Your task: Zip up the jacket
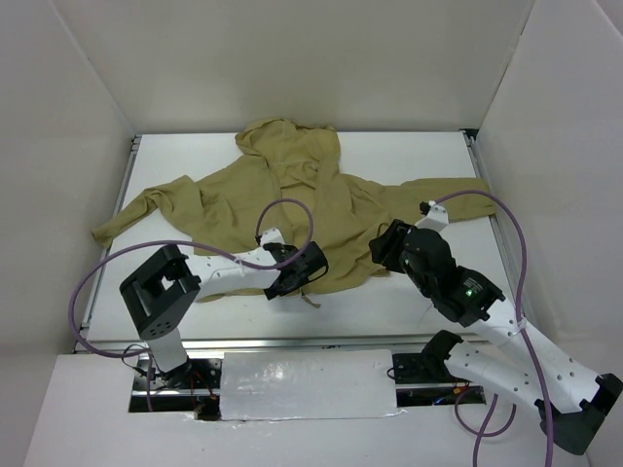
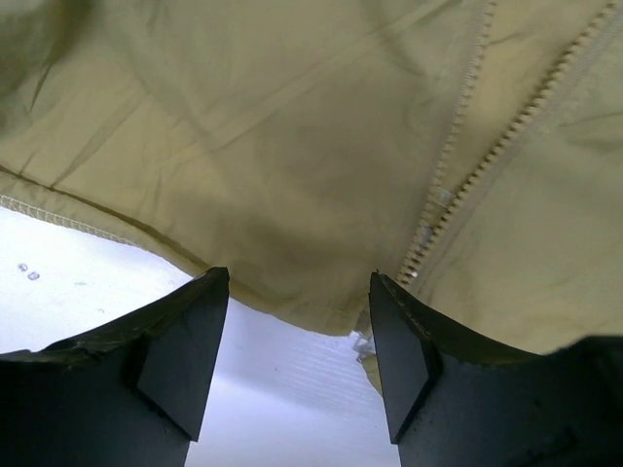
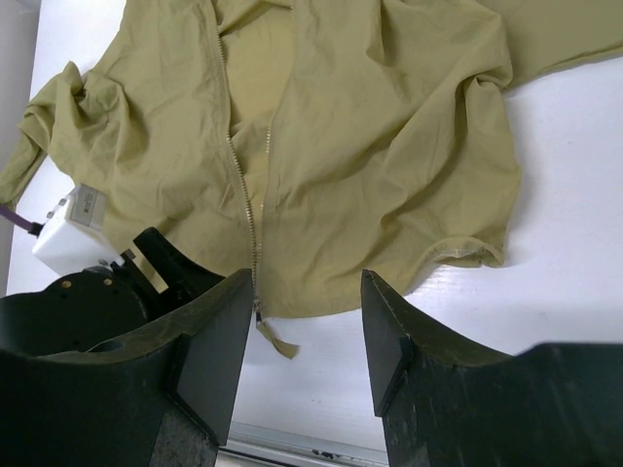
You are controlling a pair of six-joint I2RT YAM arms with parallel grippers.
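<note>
top external view: at the near edge of the white bench (image 1: 409, 302) both arms reach forward to the bottom of the jacket (image 1: 292, 195). the left hand (image 1: 302, 279) sits at the hem (image 1: 341, 284) near the middle of the garment. the right hand (image 1: 386, 243) is over the hem farther right, apart from the left one.

in the left wrist view the left hand (image 2: 299, 282) is released. its dark fingers (image 2: 185, 350) are spread with the hem reaching in between their tips, and bare bench (image 2: 78, 292) lies nearer. the lower end of the zipper (image 2: 458, 185) starts just beyond the right finger, and its two rows of teeth draw apart farther up.

in the right wrist view the right hand (image 3: 307, 282) is released too, fingers apart and grasping nothing. a tan pull tab (image 3: 277, 342) lies on the bench below the hem, between the fingers. above it the zipper (image 3: 248, 195) runs up the front and gapes open near the top.

farther back the jacket lies front up, wrinkled and spread across the bench. one sleeve (image 1: 146, 209) stretches left, the other sleeve (image 1: 448, 190) stretches right, and the hood (image 1: 287, 136) lies at the far edge.
</note>
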